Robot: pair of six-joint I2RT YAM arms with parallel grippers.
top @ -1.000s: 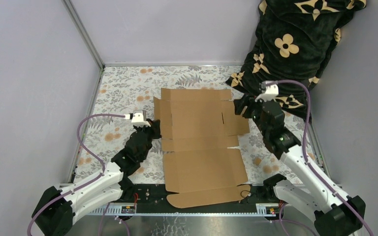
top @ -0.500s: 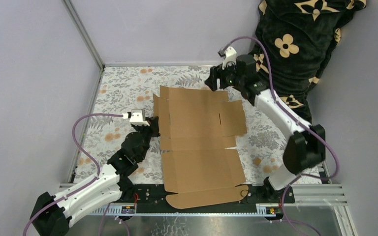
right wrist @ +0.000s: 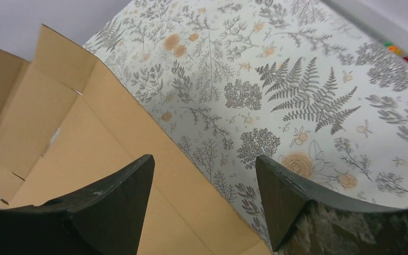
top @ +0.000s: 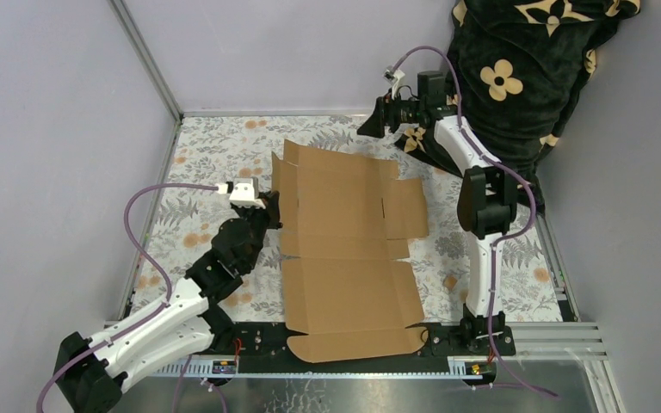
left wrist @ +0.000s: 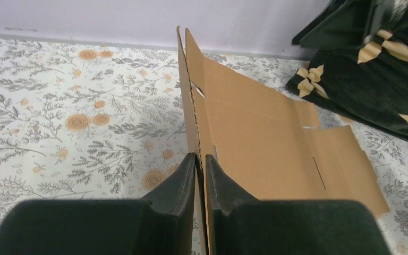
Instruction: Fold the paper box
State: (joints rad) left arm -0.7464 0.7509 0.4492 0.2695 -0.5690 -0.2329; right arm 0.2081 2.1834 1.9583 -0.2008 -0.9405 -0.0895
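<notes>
- Cardboard is going up on one side: the plain brown corrugated paper box (top: 344, 232), mostly a flat die-cut sheet, is lying mid-table on the floral-patterned cloth (top: 215, 155).
- The left gripper (left wrist: 201, 158) is pinching the sheet's left side flap (left wrist: 191, 90), fingers nearly together on the cardboard, and is standing it upright.
- The right gripper (right wrist: 204, 159), a second ago beside the right side flap (top: 406, 206), is now hovering over the sheet's far edge with jaws wide apart and empty, near the black blanket with tan flowers (top: 516, 77).
- That swing is leaving the right flap lying flat, and it is probably putting the far panel next in line for folding.
</notes>
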